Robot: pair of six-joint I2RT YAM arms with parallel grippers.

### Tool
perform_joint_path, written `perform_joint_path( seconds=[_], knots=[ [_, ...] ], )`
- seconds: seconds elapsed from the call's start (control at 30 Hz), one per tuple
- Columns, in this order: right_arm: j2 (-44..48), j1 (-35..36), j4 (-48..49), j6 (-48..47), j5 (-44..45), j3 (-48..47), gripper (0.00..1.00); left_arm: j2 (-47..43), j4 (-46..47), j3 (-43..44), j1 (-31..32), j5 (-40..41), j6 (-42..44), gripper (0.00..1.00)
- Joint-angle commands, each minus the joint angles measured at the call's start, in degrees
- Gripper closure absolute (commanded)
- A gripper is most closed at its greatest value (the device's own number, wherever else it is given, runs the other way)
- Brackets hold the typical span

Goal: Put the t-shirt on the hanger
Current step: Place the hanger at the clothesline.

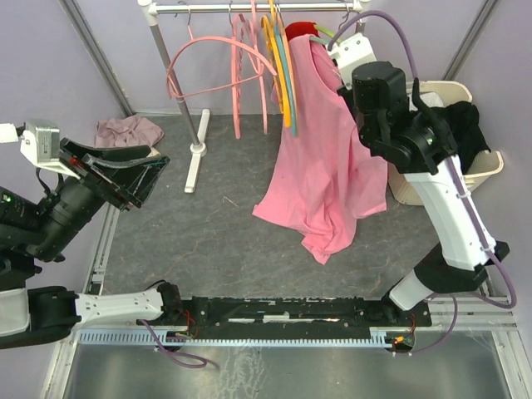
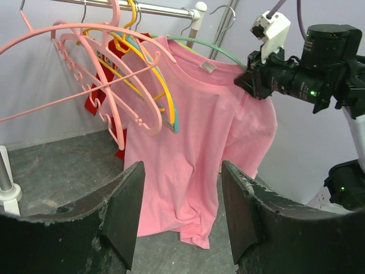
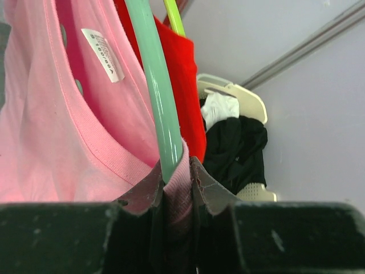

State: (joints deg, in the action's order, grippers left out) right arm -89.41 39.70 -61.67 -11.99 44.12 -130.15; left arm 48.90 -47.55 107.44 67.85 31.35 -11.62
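Observation:
The pink t-shirt [image 1: 320, 170] hangs from the rail on the pale mint-green hanger [image 2: 219, 48], its hem pooled on the floor; it also shows in the left wrist view [image 2: 199, 148]. My right gripper [image 3: 175, 181] is shut on the t-shirt's collar [image 3: 181, 188] together with the hanger's arm [image 3: 157, 97], up at the shirt's right shoulder [image 1: 337, 71]. My left gripper [image 2: 181, 211] is open and empty, held well to the left of the shirt and facing it [image 1: 125, 179].
A clothes rail [image 1: 249, 7] on a white stand [image 1: 198, 141] holds pink hangers [image 1: 220, 62], an orange hanger [image 1: 278, 66] and a red shirt [image 3: 185, 74]. A beige basket [image 1: 486, 170] with dark clothes stands at the right. A mauve cloth [image 1: 125, 130] lies back left.

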Motion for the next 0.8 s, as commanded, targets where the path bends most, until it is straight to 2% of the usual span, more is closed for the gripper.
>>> perform_joint_path(
  seconds=[0.0,0.33,0.77],
  knots=[
    [-2.47,0.18,12.16,-2.23,1.15,-7.05,0.99,-0.95,2.20,-0.17,0.00,0.57,0.47,0.37],
    [-11.09,-0.31,17.97,-8.79,-0.81,-15.36,0.99,-1.94,1.86,-1.01,0.00,0.73,-0.13,0.37],
    [-15.12,-3.45,28.58,-14.43,-3.77,-12.83,0.99,-2.89,5.10,-8.36,0.01,-1.14,-1.69,0.37]
  ],
)
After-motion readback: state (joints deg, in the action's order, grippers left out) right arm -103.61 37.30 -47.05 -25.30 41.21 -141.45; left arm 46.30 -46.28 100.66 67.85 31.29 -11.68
